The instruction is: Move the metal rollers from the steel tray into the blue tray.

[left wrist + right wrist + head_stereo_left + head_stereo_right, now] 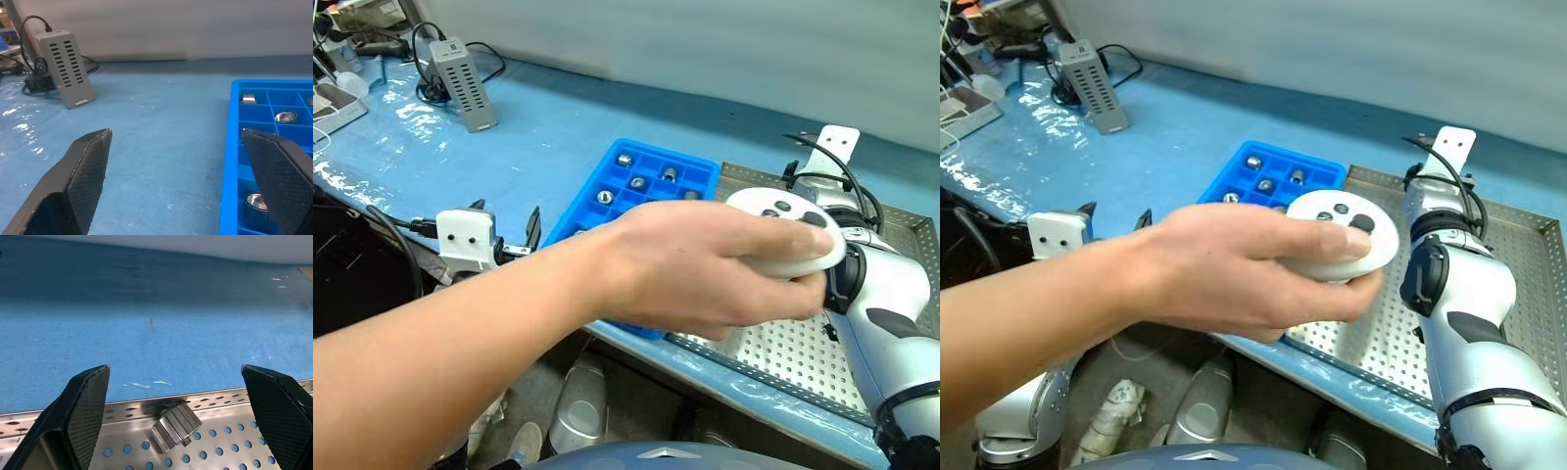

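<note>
The blue tray lies in the middle of the blue table, with several metal rollers in its compartments. In the left wrist view, rollers also sit in the blue tray. My left gripper is open and empty, up in the air to the left of the tray, clear of its rim. The steel tray with its perforated floor lies to the right. My right gripper is open and empty over the steel tray's far rim, where a small ribbed metal piece rests.
A person's arm and hand holding a white controller reach across the front, hiding part of both trays. A grey vented box with cables stands at the back left. The table's front edge runs just below the trays.
</note>
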### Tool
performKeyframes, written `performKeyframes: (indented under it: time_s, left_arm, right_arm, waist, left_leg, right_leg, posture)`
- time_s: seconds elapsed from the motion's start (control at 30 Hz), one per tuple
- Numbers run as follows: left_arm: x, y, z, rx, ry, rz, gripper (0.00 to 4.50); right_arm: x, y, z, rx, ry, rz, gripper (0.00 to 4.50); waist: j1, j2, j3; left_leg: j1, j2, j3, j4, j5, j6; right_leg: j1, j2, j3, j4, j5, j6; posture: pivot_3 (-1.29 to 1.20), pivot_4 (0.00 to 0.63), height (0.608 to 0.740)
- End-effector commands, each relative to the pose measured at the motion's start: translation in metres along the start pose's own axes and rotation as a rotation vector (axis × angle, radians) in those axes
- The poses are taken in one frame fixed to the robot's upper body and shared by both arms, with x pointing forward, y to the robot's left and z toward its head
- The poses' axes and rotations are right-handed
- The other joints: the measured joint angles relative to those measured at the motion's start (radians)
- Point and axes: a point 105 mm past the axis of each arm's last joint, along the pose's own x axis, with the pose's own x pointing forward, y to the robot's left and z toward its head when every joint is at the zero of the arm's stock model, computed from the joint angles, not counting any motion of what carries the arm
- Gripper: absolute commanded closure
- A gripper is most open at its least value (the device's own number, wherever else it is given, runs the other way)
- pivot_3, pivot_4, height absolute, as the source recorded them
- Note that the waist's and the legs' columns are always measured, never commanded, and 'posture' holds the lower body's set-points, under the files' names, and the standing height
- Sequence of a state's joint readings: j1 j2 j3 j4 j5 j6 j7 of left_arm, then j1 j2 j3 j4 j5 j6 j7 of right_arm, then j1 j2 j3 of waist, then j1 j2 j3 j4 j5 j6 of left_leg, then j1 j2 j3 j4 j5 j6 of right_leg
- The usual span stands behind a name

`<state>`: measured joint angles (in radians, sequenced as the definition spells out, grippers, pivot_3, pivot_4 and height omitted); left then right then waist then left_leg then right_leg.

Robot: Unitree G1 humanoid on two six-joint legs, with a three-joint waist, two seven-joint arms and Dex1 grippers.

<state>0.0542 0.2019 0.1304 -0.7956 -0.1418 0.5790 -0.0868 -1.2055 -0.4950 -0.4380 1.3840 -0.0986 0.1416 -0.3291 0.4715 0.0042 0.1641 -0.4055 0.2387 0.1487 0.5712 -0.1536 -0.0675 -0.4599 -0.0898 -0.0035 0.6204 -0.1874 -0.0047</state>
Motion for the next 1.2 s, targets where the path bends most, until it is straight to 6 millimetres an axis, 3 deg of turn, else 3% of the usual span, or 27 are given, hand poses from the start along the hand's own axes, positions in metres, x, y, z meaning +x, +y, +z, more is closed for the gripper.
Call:
performKeyframes:
  time_s: [0.03,0.2,0.37,0.53,0.7,0.83,0.93,1.03,1.1,1.2]
  left_arm:
    - [-0.004,0.004,0.012,0.014,-0.047,0.011,0.00]
    - [-0.003,0.001,0.009,0.003,-0.042,0.003,0.00]
    - [0.011,-0.010,0.008,-0.032,-0.058,-0.043,0.00]
    - [0.029,-0.025,0.002,-0.062,-0.065,-0.126,0.00]
    - [0.045,-0.040,0.001,-0.078,-0.081,-0.229,0.00]
    - [0.054,-0.049,0.001,-0.092,-0.093,-0.289,0.00]
    - [0.061,-0.055,0.002,-0.099,-0.106,-0.325,0.00]
    - [0.067,-0.061,0.003,-0.114,-0.111,-0.352,0.00]
    - [0.069,-0.065,0.001,-0.115,-0.108,-0.381,0.00]
    - [0.073,-0.067,0.003,-0.112,-0.119,-0.399,0.00]
  right_arm:
    - [0.000,-0.013,0.031,-0.026,-0.073,-0.051,0.04]
    - [-0.001,-0.019,0.042,-0.140,-0.114,-0.110,0.04]
    - [-0.013,0.011,0.077,-0.117,-0.193,-0.006,0.04]
    - [-0.018,0.015,0.093,-0.119,-0.212,0.007,0.04]
    - [-0.040,0.056,0.135,-0.048,-0.325,0.349,0.04]
    - [-0.054,0.056,0.166,-0.024,-0.421,0.508,0.04]
    - [-0.060,0.028,0.196,-0.056,-0.544,0.518,0.04]
    - [-0.051,-0.025,0.204,-0.065,-0.587,0.416,0.04]
    - [-0.040,-0.057,0.193,-0.082,-0.562,0.365,0.04]
    - [-0.013,-0.111,0.144,-0.005,-0.397,0.203,0.04]
  waist:
    - [0.008,0.000,0.000]
    - [0.011,0.000,0.000]
    - [0.002,0.001,0.001]
    - [-0.015,0.001,0.001]
    - [-0.068,0.001,0.001]
    - [-0.131,0.001,0.001]
    - [-0.166,0.001,0.001]
    - [-0.194,0.001,0.001]
    - [-0.214,0.000,0.001]
    - [-0.247,-0.002,0.000]
  left_leg:
    - [0.000,0.000,0.000,0.000,0.000,0.000]
    - [0.000,0.000,0.000,0.000,0.000,0.000]
    - [0.000,0.000,0.000,0.000,0.000,0.000]
    - [0.000,0.000,0.000,0.000,0.000,0.000]
    - [-0.002,0.000,0.000,0.001,0.000,0.000]
    - [-0.006,0.001,0.000,0.002,0.000,0.000]
    - [-0.009,0.001,0.000,0.005,0.000,0.000]
    - [-0.012,0.001,0.000,0.008,0.000,0.000]
    - [-0.014,0.001,0.000,0.009,0.000,0.001]
    - [-0.011,0.001,0.000,0.010,-0.001,0.002]
  right_leg:
    - [0.000,0.000,0.000,0.000,0.000,0.000]
    - [0.000,0.000,0.000,0.000,0.000,0.000]
    - [-0.001,0.001,0.001,0.001,-0.003,0.005]
    - [0.000,0.001,0.001,0.001,-0.003,0.005]
    - [-0.001,0.001,0.001,0.001,0.000,0.001]
    - [-0.005,0.001,0.001,0.002,0.000,0.000]
    - [-0.005,0.001,0.000,0.001,0.000,0.000]
    - [-0.005,0.000,-0.002,0.000,0.000,0.000]
    - [-0.005,-0.001,-0.003,0.000,0.000,0.000]
    - [0.000,-0.001,-0.004,-0.002,0.000,0.000]
  posture:
    - [0.77,0.150,0.740]
    - [0.73,0.150,0.740]
    - [0.65,0.150,0.740]
    - [0.53,0.150,0.740]
    - [0.40,0.150,0.740]
    - [0.33,0.150,0.740]
    - [0.28,0.150,0.740]
    - [0.22,0.150,0.740]
    - [0.19,0.150,0.740]
    - [0.18,0.150,0.740]
